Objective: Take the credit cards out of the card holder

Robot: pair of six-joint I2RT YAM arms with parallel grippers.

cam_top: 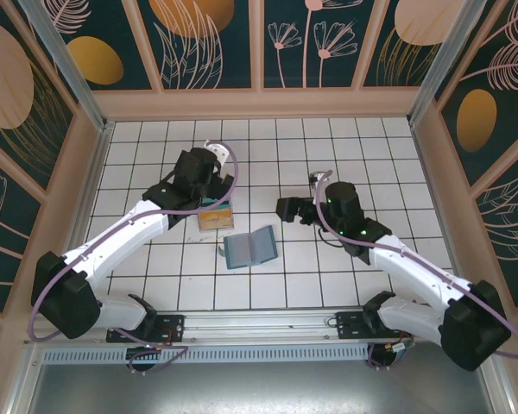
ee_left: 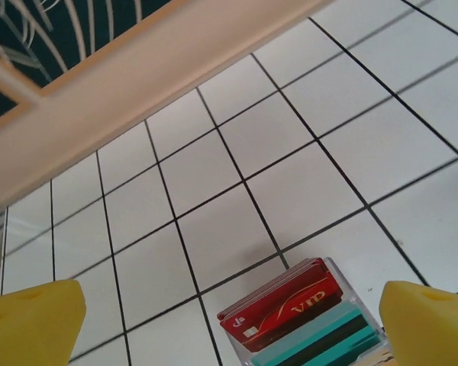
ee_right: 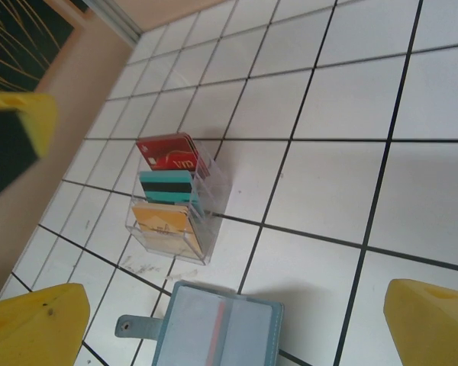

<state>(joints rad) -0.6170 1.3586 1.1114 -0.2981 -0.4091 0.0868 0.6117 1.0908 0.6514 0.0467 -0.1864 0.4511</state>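
Left gripper (ee_left: pixel 229 324) and right gripper (ee_right: pixel 233 326) are noted open, empty. Credit cards (ee_right: pixel 166 185), at 11 o'clock of card holder (ee_right: pixel 217 332), are judged stiff and slick; edges are to be pinched.

"VIP" is printed in gold letters on the red card (ee_left: pixel 284 307); the small white mark beside it cannot be read.

Clear plastic tiered stand (ee_right: pixel 211 200) on white tiled tabletop (cam_top: pixel 380 155), dark floral wall panels (cam_top: pixel 209 52) around.
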